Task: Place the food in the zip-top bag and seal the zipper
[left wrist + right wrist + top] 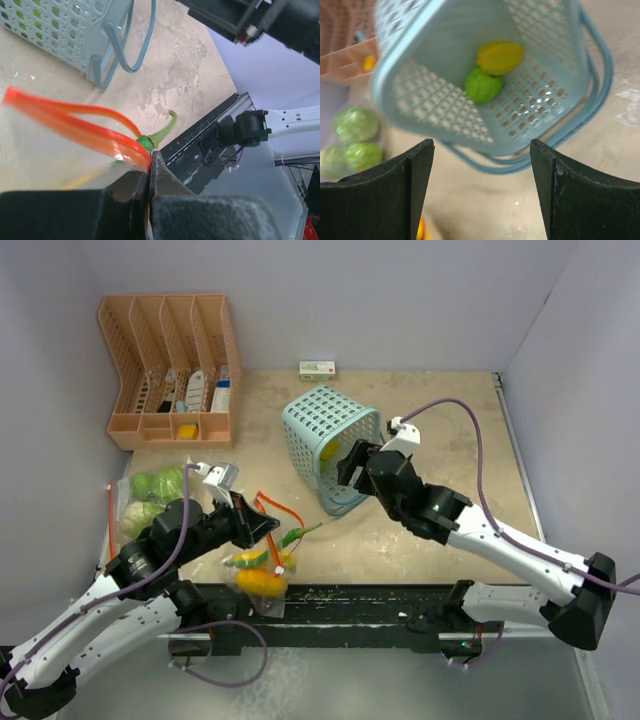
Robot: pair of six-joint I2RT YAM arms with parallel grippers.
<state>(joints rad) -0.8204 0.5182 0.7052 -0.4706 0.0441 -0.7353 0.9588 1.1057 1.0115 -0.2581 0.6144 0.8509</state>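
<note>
My left gripper [266,525] [149,167] is shut on the orange zipper edge of the clear zip-top bag [262,558] [60,150], near the table's front edge. Yellow and orange fruits [262,578] lie inside the bag. A thin green chili [300,534] [162,132] pokes out at the bag's mouth beside the jaws. My right gripper [346,466] [482,150] is open and empty at the mouth of a tipped light-blue basket [325,440] [470,115]. A yellow fruit [500,56] and a green round one [483,85] are in the basket. Pale-green cabbages [155,485] [355,125] lie at the left.
A peach file organizer [170,370] stands at the back left. A small white-and-green box [317,369] lies against the back wall. Walls close in on the left, back and right. A black rail [380,595] runs along the front edge.
</note>
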